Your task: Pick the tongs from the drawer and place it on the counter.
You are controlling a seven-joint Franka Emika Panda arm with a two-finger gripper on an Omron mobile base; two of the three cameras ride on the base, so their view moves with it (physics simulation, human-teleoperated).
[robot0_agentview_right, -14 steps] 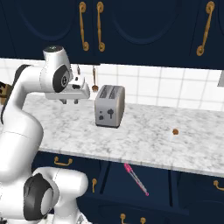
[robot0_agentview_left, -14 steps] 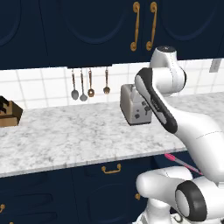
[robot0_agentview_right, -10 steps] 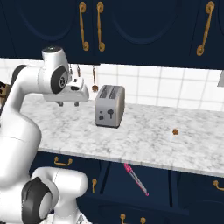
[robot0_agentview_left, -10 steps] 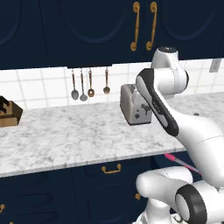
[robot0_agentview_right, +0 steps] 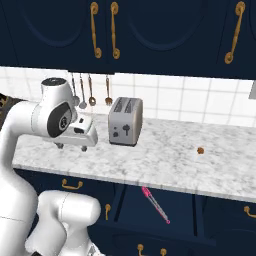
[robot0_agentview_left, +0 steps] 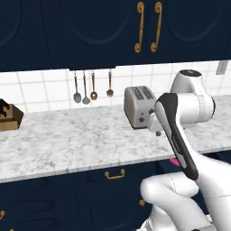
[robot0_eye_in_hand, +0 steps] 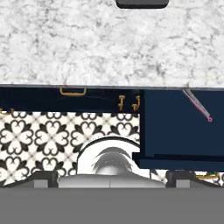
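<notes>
The pink tongs [robot0_agentview_right: 155,204] lie slantwise inside the pulled-out navy drawer [robot0_agentview_right: 182,207], below the counter's front edge. In the hand view the tongs [robot0_eye_in_hand: 197,106] show as a thin pink line in the drawer [robot0_eye_in_hand: 175,131], up and to the right. A pink tip of the tongs [robot0_agentview_left: 173,161] peeks from behind the arm. My gripper [robot0_agentview_right: 72,147] hangs over the floor just in front of the marbled counter [robot0_agentview_right: 165,162], left of the drawer, pointing down. It is open, its fingertips [robot0_eye_in_hand: 43,178] far apart with nothing between them.
A steel toaster [robot0_agentview_right: 125,121] stands on the counter just right of my hand. Spoons [robot0_agentview_left: 92,85] hang on the tiled wall and a knife block [robot0_agentview_left: 9,118] sits far left. A small brown object [robot0_agentview_right: 200,150] lies on the counter at right. Patterned floor [robot0_eye_in_hand: 52,135] lies below.
The arm has swung down and forward, bringing the hand from in front of the toaster to the counter's front edge. The tongs and drawer have not moved.
</notes>
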